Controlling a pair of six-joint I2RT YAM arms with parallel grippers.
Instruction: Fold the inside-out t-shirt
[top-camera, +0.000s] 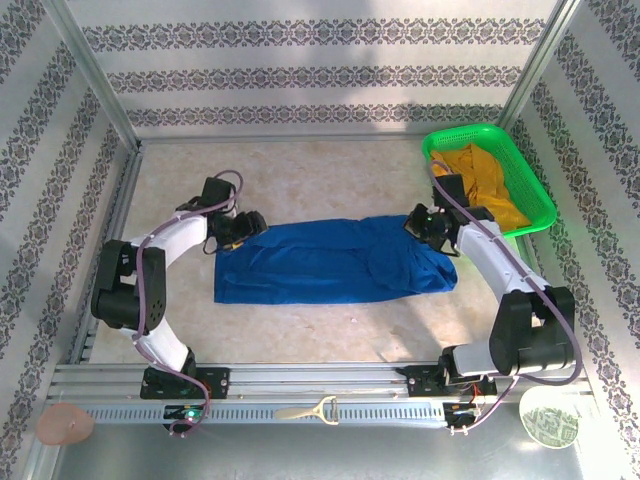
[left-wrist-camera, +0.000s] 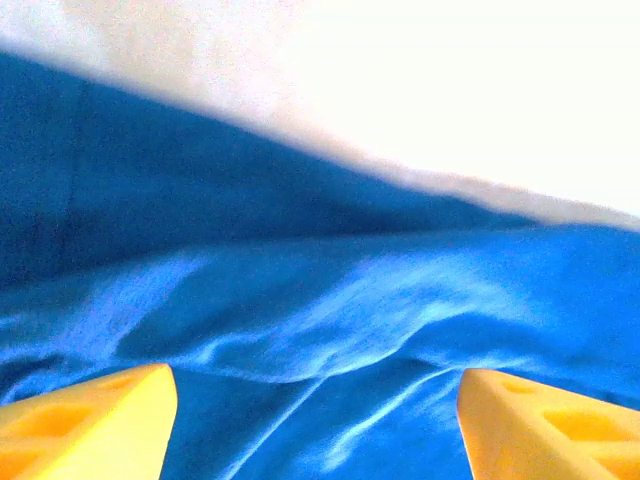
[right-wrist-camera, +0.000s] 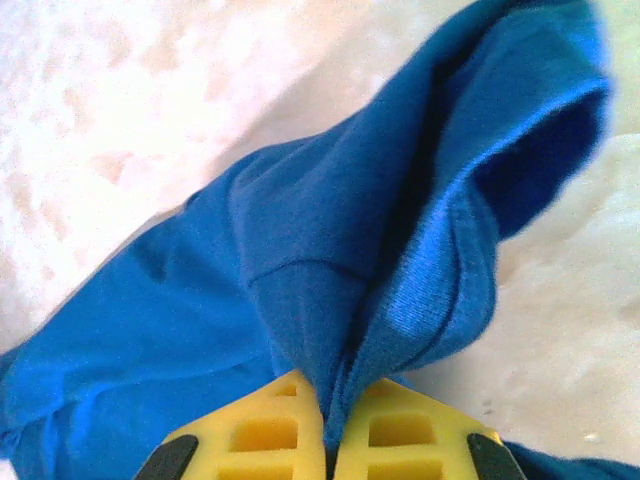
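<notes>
Right tool (right-wrist-camera: 332, 402) pinches plain blue t-shirt (right-wrist-camera: 330, 250); left tool (left-wrist-camera: 315, 400) gapes.

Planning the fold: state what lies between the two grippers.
In the top view, the royal-blue cloth t-shirt, laid out as a long band, fills that stretch. The left gripper stands open at one end; the right gripper pinches the other.

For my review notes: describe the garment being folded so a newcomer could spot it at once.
In the middle of the pale table lies a royal-blue cloth t-shirt, spread in a long band. The right gripper pinches its right end. Unlike the mustard-yellow garment in the far-right green plastic basket, it is blue and lies on the tabletop.
</notes>
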